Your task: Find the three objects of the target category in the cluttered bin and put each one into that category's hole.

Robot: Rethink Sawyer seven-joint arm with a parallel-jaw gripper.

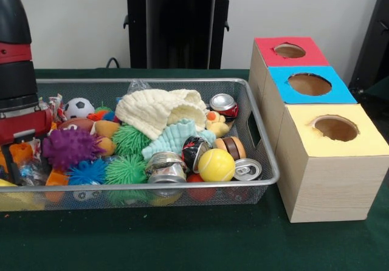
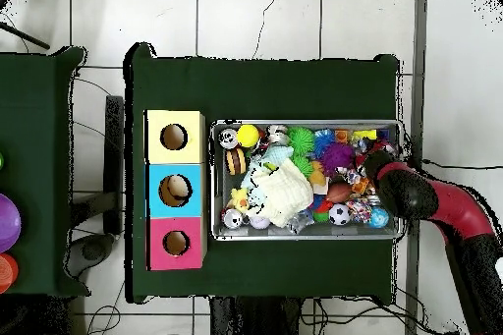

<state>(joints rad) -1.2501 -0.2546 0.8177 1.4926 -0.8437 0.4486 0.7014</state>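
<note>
A wire mesh bin (image 1: 261, 143) holds mixed clutter. Cans lie at its right end: a red one (image 1: 223, 105), a crushed silver one (image 1: 165, 166), and one with its silver top showing (image 1: 248, 169). A yellow tennis ball (image 1: 216, 164), a soccer ball (image 1: 79, 107), and purple (image 1: 70, 147) and green (image 1: 129, 140) spiky balls are mixed in. A cream cloth (image 1: 161, 110) and a teal cloth (image 1: 176, 136) cover the middle. My gripper (image 1: 21, 158) is down in the bin's left end among toys, and its tips are hidden. In the overhead view the gripper (image 2: 378, 169) is over the bin's right end.
Three wooden boxes stand in a row beside the bin, each with a round hole: red top (image 1: 290, 51), blue top (image 1: 310, 84), yellow top (image 1: 335, 128). A rubber duck (image 1: 216, 125) and a toy burger (image 1: 232, 146) lie near the bin's right wall. Green cloth covers the table (image 1: 182, 240).
</note>
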